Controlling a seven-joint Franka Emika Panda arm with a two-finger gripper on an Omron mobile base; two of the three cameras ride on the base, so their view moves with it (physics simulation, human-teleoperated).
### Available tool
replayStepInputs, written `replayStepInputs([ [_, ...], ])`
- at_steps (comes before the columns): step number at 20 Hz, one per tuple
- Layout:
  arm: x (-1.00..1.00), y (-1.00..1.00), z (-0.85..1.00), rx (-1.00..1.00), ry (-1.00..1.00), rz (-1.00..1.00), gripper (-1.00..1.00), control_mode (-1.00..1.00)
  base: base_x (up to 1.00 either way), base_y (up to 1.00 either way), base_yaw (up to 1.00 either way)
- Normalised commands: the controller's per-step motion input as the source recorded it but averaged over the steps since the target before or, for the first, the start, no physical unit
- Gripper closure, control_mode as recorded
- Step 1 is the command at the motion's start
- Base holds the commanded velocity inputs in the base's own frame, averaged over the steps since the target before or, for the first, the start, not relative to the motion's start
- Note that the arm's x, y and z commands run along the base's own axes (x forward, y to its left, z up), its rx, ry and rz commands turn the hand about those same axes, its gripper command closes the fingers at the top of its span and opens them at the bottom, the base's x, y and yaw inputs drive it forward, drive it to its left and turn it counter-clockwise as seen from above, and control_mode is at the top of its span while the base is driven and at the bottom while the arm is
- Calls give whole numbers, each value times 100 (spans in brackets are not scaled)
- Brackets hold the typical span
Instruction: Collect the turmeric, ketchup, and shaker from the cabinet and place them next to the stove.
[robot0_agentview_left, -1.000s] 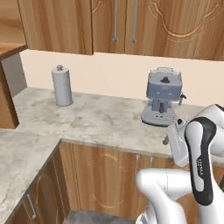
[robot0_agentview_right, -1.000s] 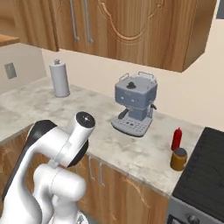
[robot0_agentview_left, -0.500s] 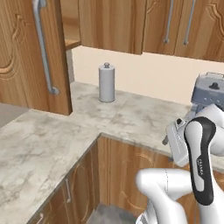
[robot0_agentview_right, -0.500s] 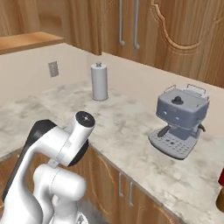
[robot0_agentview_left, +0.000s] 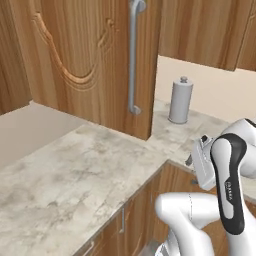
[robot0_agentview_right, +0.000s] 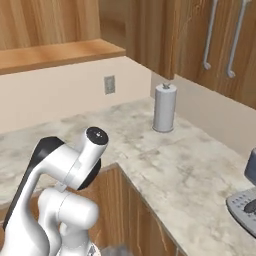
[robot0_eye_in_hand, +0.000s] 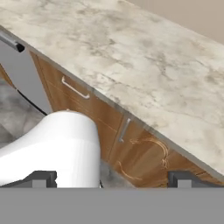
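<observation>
The cabinet's brown wood door stands swung open over the counter, its long silver bar handle facing me. Behind it, a plain wooden shelf shows bare wood in the right base view. The turmeric, ketchup, shaker and stove are out of view. My arm is folded low in front of the base, with the hand above counter height. In the hand view my gripper is open, its two dark fingertips far apart with nothing between them, pointing at the counter front.
A grey upright cylinder with a knob on top stands on the marble counter by the wall. The grey-blue coffee machine sits at the far right. Lower cabinet doors and drawer handles lie ahead of the hand.
The whole scene has slid right: the base has turned to the left. The coffee machine went to the edge, and the open cabinet door came into view. The gripper stayed open.
</observation>
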Motion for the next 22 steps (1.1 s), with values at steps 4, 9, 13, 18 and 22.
replayStepInputs([
  [4,0,0,0,0,0,0,-100,100,70,4,44],
  [9,0,0,0,0,0,0,-100,100,75,-8,38],
  [13,0,0,0,0,0,0,-100,100,82,0,42],
  [18,0,0,0,0,0,0,-100,100,84,-1,41],
  [22,0,0,0,0,0,0,-100,100,91,0,33],
])
